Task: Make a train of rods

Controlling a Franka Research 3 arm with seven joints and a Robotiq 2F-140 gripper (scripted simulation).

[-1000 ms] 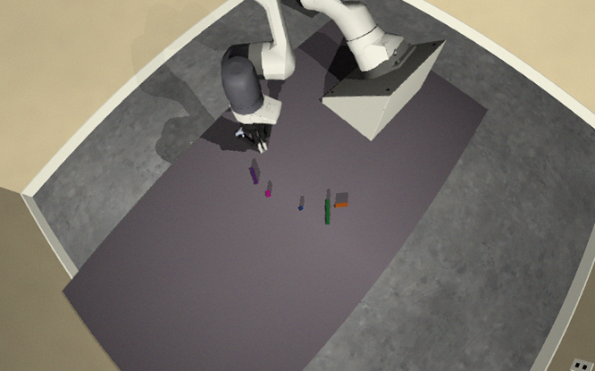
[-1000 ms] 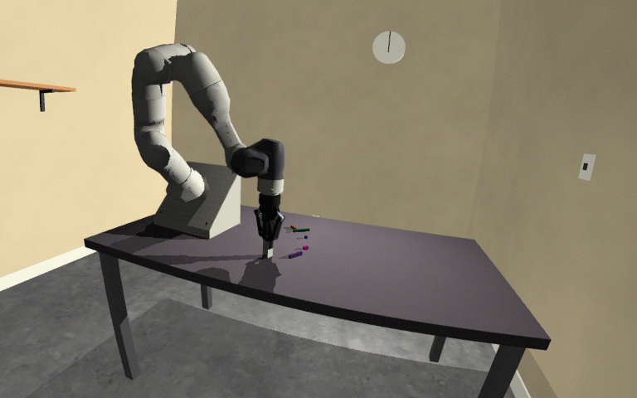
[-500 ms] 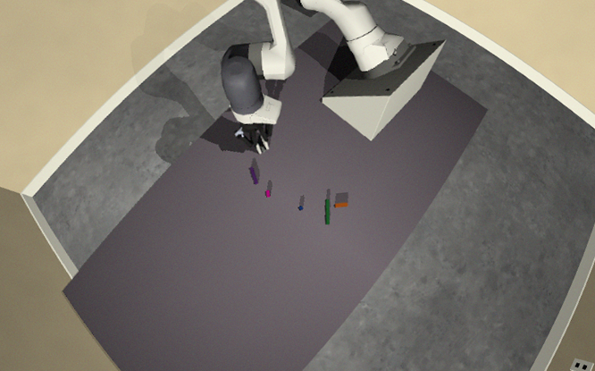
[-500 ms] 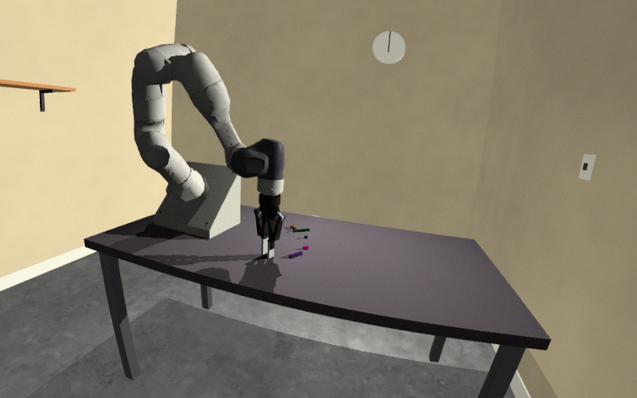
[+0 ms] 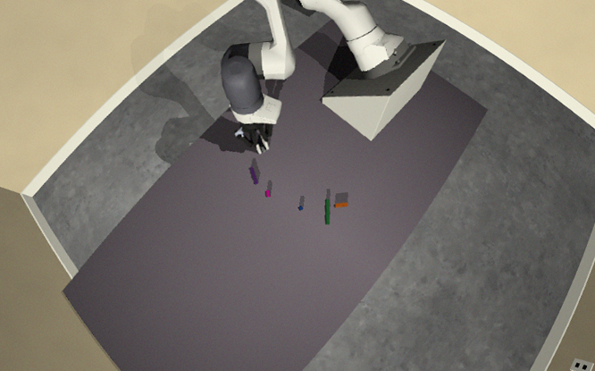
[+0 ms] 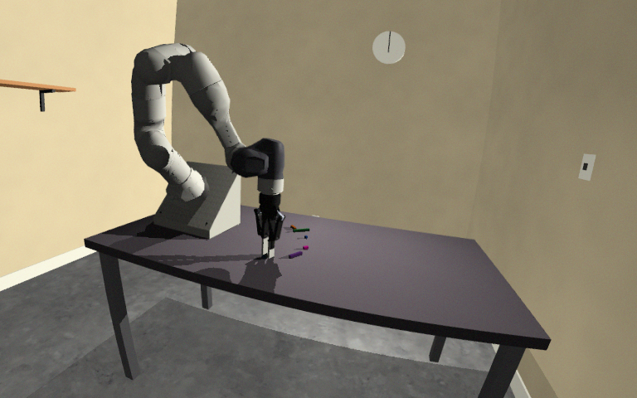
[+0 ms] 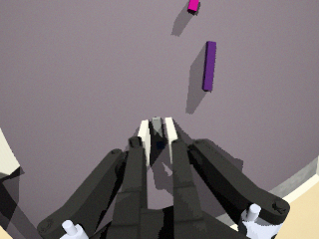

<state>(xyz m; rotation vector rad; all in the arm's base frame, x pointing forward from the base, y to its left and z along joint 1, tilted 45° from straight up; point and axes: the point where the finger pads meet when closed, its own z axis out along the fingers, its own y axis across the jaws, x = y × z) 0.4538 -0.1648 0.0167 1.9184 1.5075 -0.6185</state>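
Five rods show plainly on the table [image 6: 422, 290]: a purple rod [image 7: 210, 66] and a magenta rod [image 7: 193, 4] just ahead of the claw [image 7: 158, 126], then a blue rod [image 5: 300, 207], and the green rod [image 5: 327, 211] with an orange rod [image 5: 342, 205] touching or nearly touching it. The claw stands upright with its tips down at the tabletop, well apart from the green rod. Its fingers are a narrow way apart and, by my judgement, grip nothing. Something small and greyish-dark sits in the gap; whether it is a grey rod I cannot tell. If so, widen the fingers evenly and lift straight up so neither pad drags it. Blue, grey and orange would match green, so build that line well away from the purple and magenta rods.
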